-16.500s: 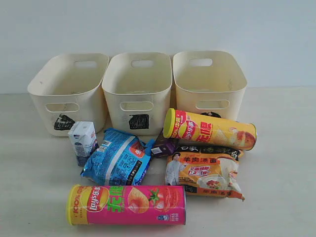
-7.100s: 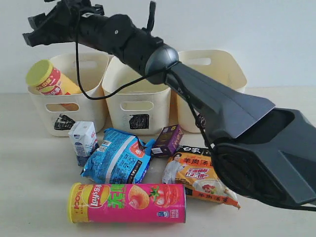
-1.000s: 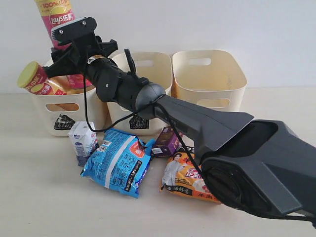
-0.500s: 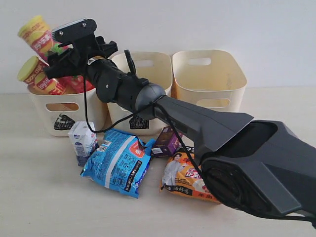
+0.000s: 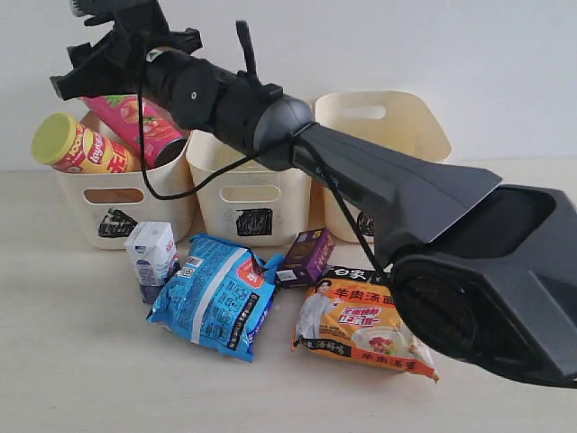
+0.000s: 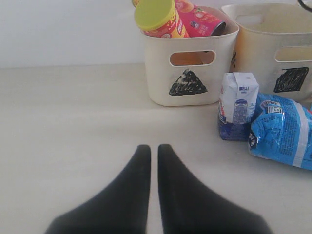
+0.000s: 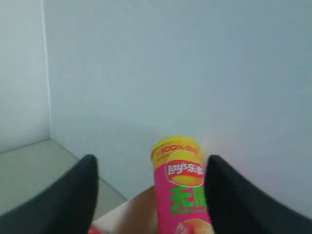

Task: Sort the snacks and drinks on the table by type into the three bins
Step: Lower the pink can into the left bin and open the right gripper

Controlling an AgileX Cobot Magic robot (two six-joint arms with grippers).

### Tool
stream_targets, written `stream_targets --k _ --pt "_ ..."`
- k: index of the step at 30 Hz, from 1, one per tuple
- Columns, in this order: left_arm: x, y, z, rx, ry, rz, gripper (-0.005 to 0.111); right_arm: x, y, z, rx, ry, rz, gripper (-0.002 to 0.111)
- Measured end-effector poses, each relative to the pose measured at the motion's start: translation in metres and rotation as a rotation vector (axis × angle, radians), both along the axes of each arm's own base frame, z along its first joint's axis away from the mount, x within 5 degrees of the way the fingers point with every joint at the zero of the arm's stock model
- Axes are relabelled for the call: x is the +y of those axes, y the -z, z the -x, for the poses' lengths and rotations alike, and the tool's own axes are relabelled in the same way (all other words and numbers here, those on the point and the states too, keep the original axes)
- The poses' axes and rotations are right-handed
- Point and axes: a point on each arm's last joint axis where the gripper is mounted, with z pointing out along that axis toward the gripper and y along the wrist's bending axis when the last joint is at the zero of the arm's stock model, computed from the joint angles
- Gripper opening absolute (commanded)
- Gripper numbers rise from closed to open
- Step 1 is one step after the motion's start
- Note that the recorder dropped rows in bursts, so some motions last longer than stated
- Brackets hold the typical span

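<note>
Exterior view: my right gripper [image 7: 151,161] hangs at eleven o'clock, jaws apart, above the triangle bin [image 5: 167,194], where the pink tube [image 5: 135,122] leans beside the yellow-red tube [image 5: 81,149]. I see nothing in the middle bin [image 5: 252,171] or the right-hand bin [image 5: 388,144], though the arm [image 5: 379,189] hides part of them. My left gripper [image 6: 153,148] is closed on nothing. The blue packet [image 5: 216,298], at seven o'clock, looks light, soft and slippery; I'd pinch its puffy middle. The white carton [image 5: 151,257] seems stiff but crushable.

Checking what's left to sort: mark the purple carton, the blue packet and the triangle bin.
purple carton [image 5: 305,258], exterior view, front face.
blue packet [image 5: 216,293], exterior view, wrapper's middle.
triangle bin [image 6: 158,73], left wrist view, front wall.
</note>
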Motion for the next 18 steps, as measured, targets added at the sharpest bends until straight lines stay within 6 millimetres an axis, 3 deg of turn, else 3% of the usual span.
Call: stream_targets --k 1,2,12,18 --pt "0.0 0.0 0.0 0.0 0.0 0.0 0.004 0.0 -0.002 0.002 0.015 -0.02 0.017 0.021" --pt "0.0 0.0 0.0 0.0 0.0 0.0 0.004 0.001 -0.004 0.005 0.035 -0.045 0.038 0.001" --pt "0.0 0.0 0.0 0.0 0.0 0.0 0.004 0.0 -0.012 0.03 0.242 -0.237 0.216 0.0" --pt "0.0 0.0 0.0 0.0 0.0 0.0 0.004 -0.012 -0.023 0.055 0.389 -0.31 0.442 0.0"
